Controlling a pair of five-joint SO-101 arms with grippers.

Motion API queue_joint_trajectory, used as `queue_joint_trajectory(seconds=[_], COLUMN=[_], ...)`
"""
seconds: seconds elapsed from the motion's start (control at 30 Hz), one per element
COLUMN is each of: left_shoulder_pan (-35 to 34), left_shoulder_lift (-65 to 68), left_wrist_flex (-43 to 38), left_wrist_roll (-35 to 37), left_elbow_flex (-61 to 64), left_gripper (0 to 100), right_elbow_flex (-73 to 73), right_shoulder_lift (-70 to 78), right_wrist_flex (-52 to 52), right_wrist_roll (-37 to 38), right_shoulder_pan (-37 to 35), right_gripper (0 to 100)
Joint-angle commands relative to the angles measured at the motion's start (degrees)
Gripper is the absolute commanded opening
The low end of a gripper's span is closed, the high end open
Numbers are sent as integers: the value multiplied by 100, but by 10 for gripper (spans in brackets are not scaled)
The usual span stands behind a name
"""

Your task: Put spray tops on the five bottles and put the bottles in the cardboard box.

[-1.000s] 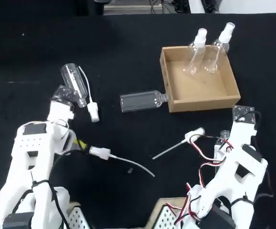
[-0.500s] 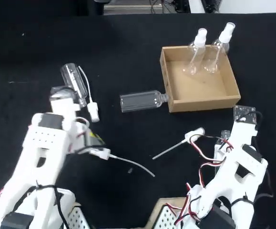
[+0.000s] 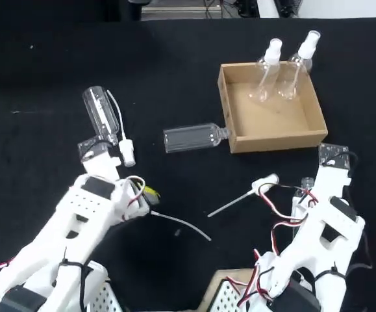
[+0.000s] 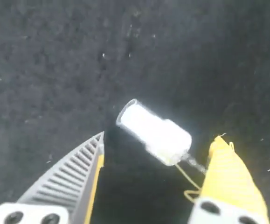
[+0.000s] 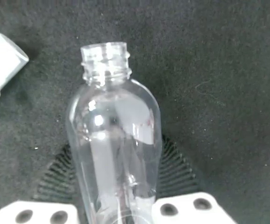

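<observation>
Black cloth covers the worktop (image 3: 175, 58) in the high view. The cardboard box (image 3: 275, 141) sits toward the far right. Inside it one capped bottle (image 3: 267, 73) and a second capped bottle (image 3: 297, 70) lean on the far wall, their spray heads poking past the rim. An uncapped bottle (image 3: 191, 138) lies on its side outside the box, neck against the box's outer wall. Well apart, a far-left bottle (image 3: 100, 109) also lies on its side, with a loose spray top (image 3: 126, 153) just beside its near end. The left arm (image 3: 77, 227) comes in from the near-left corner. The left claw (image 3: 143, 198) is low over the cloth, and a long dip tube (image 3: 181, 224) trails out from under it. Near the right arm (image 3: 324, 221) lies another spray top (image 3: 265, 182), its tube slanting across the cloth. The right claw (image 3: 306, 190) is just beside it.

In the left wrist view, the left claw (image 4: 159, 139) is spread wide. Its grey ribbed finger (image 4: 79, 172) and yellow finger (image 4: 228, 172) stand either side of a white spray head (image 4: 146, 123) lying on the cloth. There is a gap on each side.

In the right wrist view, the right claw (image 5: 116, 163) is clamped on a clear held bottle (image 5: 114, 121). The bottle's threaded neck is bare and points away from the wrist. A white spray head lies close by at the edge.
</observation>
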Motion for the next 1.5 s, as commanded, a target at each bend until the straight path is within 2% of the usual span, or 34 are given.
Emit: queue_joint_trajectory(seconds=[0.0, 0.27, 0.33, 0.5, 0.53, 0.73, 0.9, 1.0, 1.17, 1.27, 1.33, 1.47], left_shoulder_pan=[347, 479, 453, 497, 497, 453, 453, 444, 444, 435, 435, -48], left_shoulder_lift=[-105, -105, -167, -167, -167, -176, -176, -176, -176, -176, -123, -114], left_wrist_flex=[-343, -1495, -1547, -1547, -1538, -1538, -1363, -862, 18, 211, 193, 149], left_wrist_roll=[158, 193, 352, 413, 404, 237, -413, -325, 466, 985, 1266, 1327], left_elbow_flex=[189, 875, 910, 743, 725, 716, 541, 233, -365, -505, -488, -514], left_gripper=[326, 317, 266, 36, 24, 53, 57, 129, 395, 523, 548, 495], right_elbow_flex=[-4, -4, -4, -145, -233, -1059, -1314, -1297, -1130, -1059, -1068, -1068], right_shoulder_lift=[4, 4, 4, 4, 4, 4, 4, 4, 4, 4, 4, 4], right_wrist_flex=[-88, -79, -79, -18, 105, 1152, 1398, 1415, 1398, 1371, 1371, 1371], right_wrist_roll=[-26, -26, -26, -26, -18, -18, -18, -26, -35, -70, -176, -185], right_shoulder_pan=[-70, -70, -70, -70, -70, -70, -70, -237, -607, -695, -695, -695], right_gripper=[11, 11, 11, 11, 11, 11, 11, 11, 11, 11, 11, 11])
